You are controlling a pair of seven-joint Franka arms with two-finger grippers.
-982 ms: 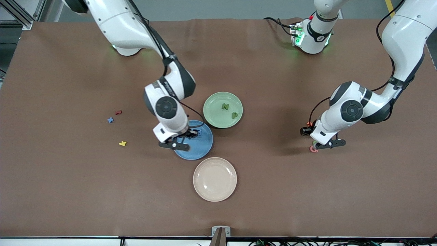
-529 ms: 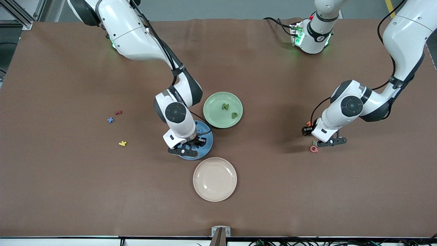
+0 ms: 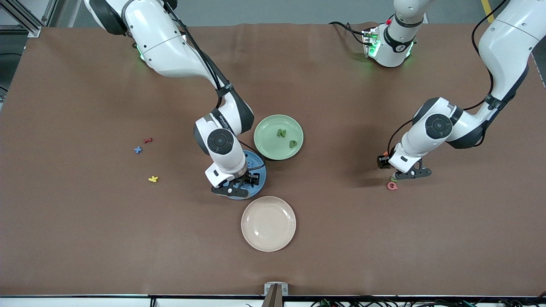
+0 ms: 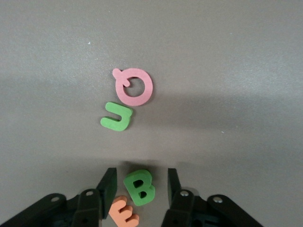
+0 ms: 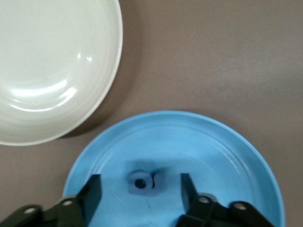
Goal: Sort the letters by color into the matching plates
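Front view: brown matte table, then smooth round shallow plates bunched mid-table: cream plate nearest the camera, blue plate next, pale green plate farther, holding green N and P

Right gripper spread low over the blue plate, a small blue foam letter lying loose between its fingers on the plate floor

Left gripper spread, straddling green B toward the left arm's end; orange E touching B, green J and pink Q just beside

Likely trouble: squeezing B with E dragged along, soft light foam sticking to a pad or tipping

Blue X, red and yellow pieces unsorted toward the right arm's end
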